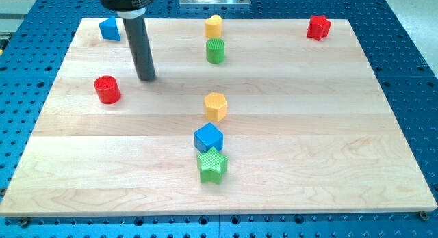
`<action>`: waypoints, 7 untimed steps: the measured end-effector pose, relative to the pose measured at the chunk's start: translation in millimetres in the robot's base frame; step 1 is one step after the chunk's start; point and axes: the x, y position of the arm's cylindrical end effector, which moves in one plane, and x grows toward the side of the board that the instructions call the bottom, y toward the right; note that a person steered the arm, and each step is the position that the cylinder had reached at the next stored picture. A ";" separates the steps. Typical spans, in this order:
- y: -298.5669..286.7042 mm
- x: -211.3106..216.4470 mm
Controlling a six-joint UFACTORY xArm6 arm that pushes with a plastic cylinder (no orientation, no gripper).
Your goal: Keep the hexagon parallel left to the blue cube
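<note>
Eight blocks on the wooden board (328, 128): two blue, two red, two green, two yellowish-orange (counting the orange hexagon (215, 105)), which sits just above the blue cube (209, 137), itself touching the green star (211, 164). Blue perforated table (410, 81) surrounds. My tip (146, 78), a bare rod with nothing grasped, stands near the red cylinder (107, 89); the rod's top is cropped.
</note>
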 end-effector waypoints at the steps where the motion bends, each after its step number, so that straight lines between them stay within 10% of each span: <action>1: -59.2 17.4; 4: 190.5 14.3; 7: 108.0 67.1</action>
